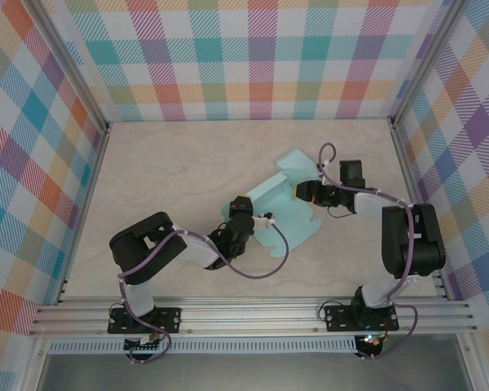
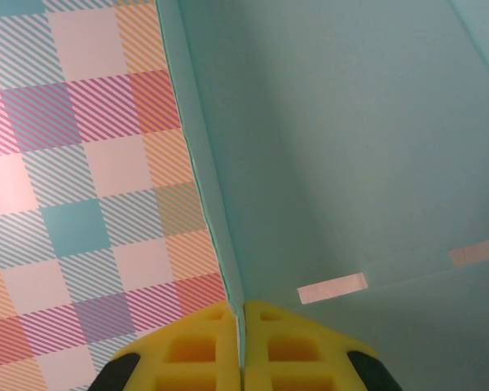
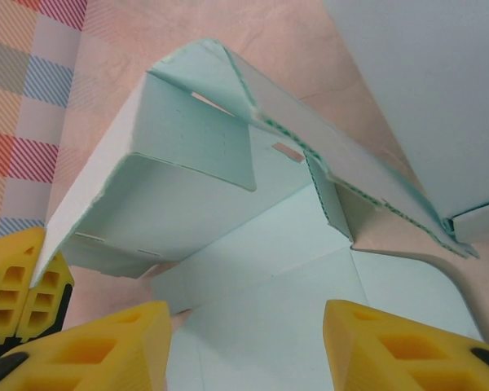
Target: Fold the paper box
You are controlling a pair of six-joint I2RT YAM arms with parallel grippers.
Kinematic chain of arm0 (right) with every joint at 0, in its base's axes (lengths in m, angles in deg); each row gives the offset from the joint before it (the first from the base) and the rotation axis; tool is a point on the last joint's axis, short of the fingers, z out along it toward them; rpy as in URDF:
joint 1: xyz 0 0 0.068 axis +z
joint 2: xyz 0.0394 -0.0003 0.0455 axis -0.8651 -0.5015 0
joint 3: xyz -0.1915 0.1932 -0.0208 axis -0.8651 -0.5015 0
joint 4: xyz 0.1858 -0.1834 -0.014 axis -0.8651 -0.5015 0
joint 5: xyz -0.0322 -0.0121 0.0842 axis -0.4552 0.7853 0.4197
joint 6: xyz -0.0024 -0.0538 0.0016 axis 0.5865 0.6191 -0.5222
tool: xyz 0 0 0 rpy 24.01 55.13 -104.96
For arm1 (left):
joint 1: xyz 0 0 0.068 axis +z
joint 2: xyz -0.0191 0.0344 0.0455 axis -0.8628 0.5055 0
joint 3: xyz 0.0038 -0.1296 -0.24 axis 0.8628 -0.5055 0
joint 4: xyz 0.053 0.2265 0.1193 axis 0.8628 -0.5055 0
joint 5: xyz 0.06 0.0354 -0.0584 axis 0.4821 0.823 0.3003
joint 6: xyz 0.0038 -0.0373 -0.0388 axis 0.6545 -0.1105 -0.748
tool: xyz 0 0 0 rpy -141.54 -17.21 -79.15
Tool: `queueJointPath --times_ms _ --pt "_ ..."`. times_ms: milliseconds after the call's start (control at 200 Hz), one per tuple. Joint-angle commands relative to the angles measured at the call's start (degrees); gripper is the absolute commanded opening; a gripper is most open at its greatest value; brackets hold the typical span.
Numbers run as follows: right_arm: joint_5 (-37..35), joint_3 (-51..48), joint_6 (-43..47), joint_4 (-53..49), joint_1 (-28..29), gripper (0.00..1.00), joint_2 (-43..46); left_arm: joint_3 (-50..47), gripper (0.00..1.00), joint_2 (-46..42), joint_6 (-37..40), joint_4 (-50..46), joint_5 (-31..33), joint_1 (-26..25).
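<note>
- Left wrist view: the left gripper (image 2: 242,326) has its jaws clenched on a thin upright wall of the paper box (image 2: 350,147).
- Right wrist view: the right gripper (image 3: 248,342) hovers over a flat box panel with its jaws released, yellow fingers (image 3: 90,350) well apart.
- Top external view: the pale teal box lies partly folded in the middle of the tabletop (image 1: 163,163), one panel raised, between both grippers.
- Beyond, plaid walls (image 1: 253,57) enclose the tabletop.

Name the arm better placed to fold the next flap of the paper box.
Right, probably. The left gripper is shut on an upright wall of the paper box, holding it; the right gripper stands open and free above its flat panel.
</note>
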Motion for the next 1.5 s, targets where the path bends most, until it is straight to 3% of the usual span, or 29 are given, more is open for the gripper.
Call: queueJointPath --times_ms 0,220,425,655,950,1495 --pt "-0.90 1.79 1.74 -1.11 -0.87 0.53 4.81 0.96 0.00 0.00 1.12 1.24 0.92 -0.77" --pt "-2.66 6.02 0.34 -3.31 -4.56 0.48 6.82 1.05 0.00 0.18 1.89 1.30 1.17 -0.77" --pt "-2.97 15.64 0.96 -6.63 -5.41 0.38 -4.19 1.14 0.00 0.43 2.24 1.32 1.22 -0.77" --pt "0.60 20.24 0.75 -5.22 -4.61 0.36 -13.00 1.21 0.00 -0.05 2.92 1.49 1.46 -0.78" --pt "1.34 14.81 2.23 -2.98 -0.11 0.37 -10.32 1.58 0.00 -0.62 4.46 1.40 1.16 -0.73" --pt "1.26 3.96 3.40 3.95 1.00 0.48 -6.27 2.28 0.00 4.50 7.36 4.38 1.76 0.72"
